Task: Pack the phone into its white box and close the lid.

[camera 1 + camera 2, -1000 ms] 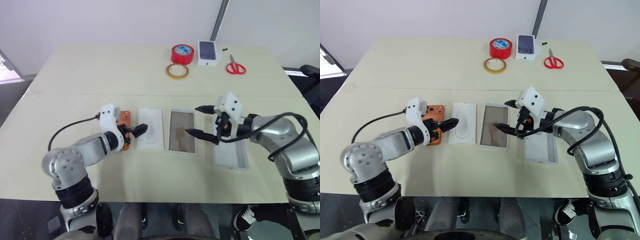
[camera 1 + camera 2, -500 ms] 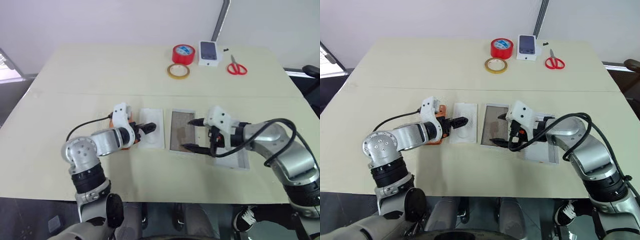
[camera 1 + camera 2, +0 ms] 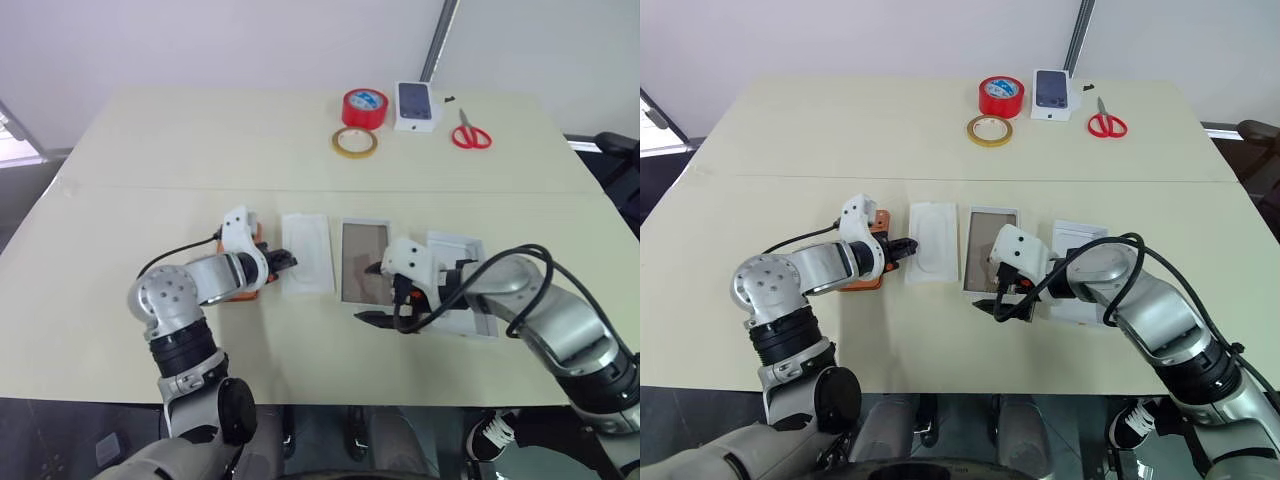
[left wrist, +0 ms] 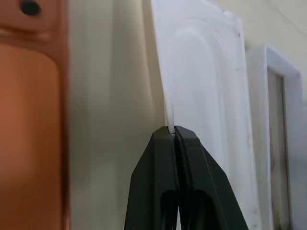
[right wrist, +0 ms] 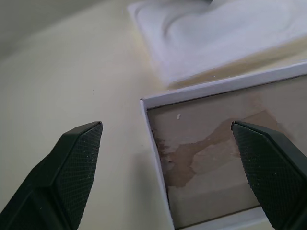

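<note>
1. Fingers of the left gripper (image 4: 173,132) are pressed together on the near edge of the white moulded insert (image 3: 306,266); a thin sliver of that edge is seen pinched between the tips in the left wrist view.
2. Phone (image 3: 243,283) is lying flat on the worktop (image 3: 180,150), just beside the left fingers on their outer side, partly covered by the left wrist.
3. Insert is lying between the phone and the white box (image 3: 364,273), close to both.
4. Fingers of the right gripper (image 3: 372,294) are spread wide, nothing held. One fingertip (image 5: 268,158) is over the brownish floor of the white box, the other (image 5: 72,158) over bare worktop, so the box's near corner is straddled.
5. Lid (image 3: 462,290) is lying inside-up behind the right fingers, largely covered by the right forearm.
6. Well beyond both sets of fingers, at the far worktop edge: red tape roll (image 3: 365,107), yellow tape ring (image 3: 355,142), small white box printed with a dark phone (image 3: 417,105), red scissors (image 3: 470,133).
</note>
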{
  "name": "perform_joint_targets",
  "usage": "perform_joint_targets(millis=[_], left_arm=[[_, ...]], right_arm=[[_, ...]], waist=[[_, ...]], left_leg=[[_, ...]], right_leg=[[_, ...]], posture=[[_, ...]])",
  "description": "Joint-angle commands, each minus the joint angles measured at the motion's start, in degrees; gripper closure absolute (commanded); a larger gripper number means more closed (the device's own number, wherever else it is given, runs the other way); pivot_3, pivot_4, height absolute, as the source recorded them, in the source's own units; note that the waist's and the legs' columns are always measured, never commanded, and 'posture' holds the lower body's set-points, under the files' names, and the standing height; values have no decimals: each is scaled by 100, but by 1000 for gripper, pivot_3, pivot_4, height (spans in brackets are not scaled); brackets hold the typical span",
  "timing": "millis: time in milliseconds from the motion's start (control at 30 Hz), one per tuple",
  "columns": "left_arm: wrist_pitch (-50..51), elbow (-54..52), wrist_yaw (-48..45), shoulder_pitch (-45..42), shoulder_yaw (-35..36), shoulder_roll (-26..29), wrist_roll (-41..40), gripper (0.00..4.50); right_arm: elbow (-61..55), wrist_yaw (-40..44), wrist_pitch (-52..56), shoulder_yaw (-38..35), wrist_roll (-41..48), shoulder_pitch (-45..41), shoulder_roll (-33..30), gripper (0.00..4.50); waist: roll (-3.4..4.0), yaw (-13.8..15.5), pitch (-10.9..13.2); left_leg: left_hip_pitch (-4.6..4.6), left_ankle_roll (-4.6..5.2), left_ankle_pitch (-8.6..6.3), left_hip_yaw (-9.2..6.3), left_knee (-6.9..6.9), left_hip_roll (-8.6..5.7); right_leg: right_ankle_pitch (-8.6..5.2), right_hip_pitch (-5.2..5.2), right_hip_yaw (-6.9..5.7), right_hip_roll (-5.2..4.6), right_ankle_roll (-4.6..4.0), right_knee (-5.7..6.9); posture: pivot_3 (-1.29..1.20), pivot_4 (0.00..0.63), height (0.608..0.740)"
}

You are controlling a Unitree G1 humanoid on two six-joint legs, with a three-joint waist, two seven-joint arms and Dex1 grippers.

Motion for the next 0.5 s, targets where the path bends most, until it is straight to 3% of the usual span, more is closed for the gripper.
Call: perform_joint_targets(millis=[33, 267, 500], left_arm=[[51, -277, -101, -137, 280, 19, -159, 4500], [51, -450, -98, -125, 597, 310, -274, 4500], [51, -461, -70, -352, 977, 537, -416, 4500]], right_arm=[[56, -139, 182, 346, -216, -197, 143, 864], [188, 38, -329, 965, -818, -282, -5, 4488], [381, 141, -736, 1170, -1059, -521, 502, 4488]], waist=[[0, -1, 0], [-4, 3, -2], [-8, -14, 0]], left_leg=[[0, 0, 0, 0, 0, 0], [-3, 0, 0, 2, 1, -1], [-3, -1, 0, 1, 1, 1]], right_leg=[[0, 0, 0, 0, 0, 0], [0, -2, 0, -2, 0, 0], [0, -2, -2, 2, 1, 1]], posture=[[0, 150, 740], [0, 150, 740], [0, 150, 740]])
